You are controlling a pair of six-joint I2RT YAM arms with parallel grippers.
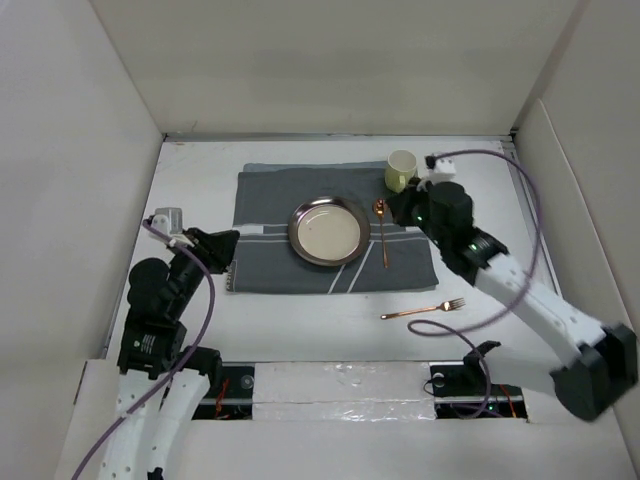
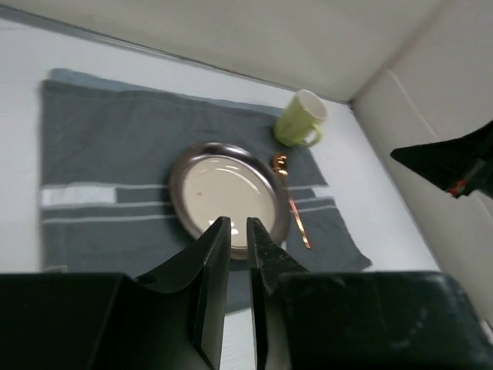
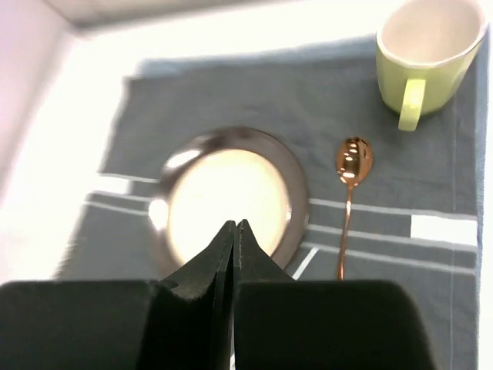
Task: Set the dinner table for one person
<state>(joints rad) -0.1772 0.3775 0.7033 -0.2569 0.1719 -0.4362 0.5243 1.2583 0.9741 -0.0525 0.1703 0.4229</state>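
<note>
From above, the dinner table [image 1: 300, 335] fills the frame as a white floor between upright panels. A dark grey placemat [image 1: 270, 200] lies at its upper centre, carrying a metal plate [image 1: 327, 231], a copper spoon [image 1: 382, 232] just right of the plate, and a pale green mug [image 1: 401, 170] at the placemat's upper right corner. A copper fork [image 1: 425, 310] lies on bare table below the placemat's lower right corner. The left gripper [image 1: 222, 245] sits at the placemat's left edge; the right gripper [image 1: 405, 205] is beside the mug.

In the left wrist view, the claw [image 2: 237, 227] shows only a thin slit between its fingers (nothing in it), over the plate [image 2: 227, 189].

In the right wrist view, the fingers [image 3: 223, 254] are pressed together and empty, above the plate [image 3: 223, 196]; the spoon [image 3: 350, 193] and mug [image 3: 427, 46] lie to the right.
</note>
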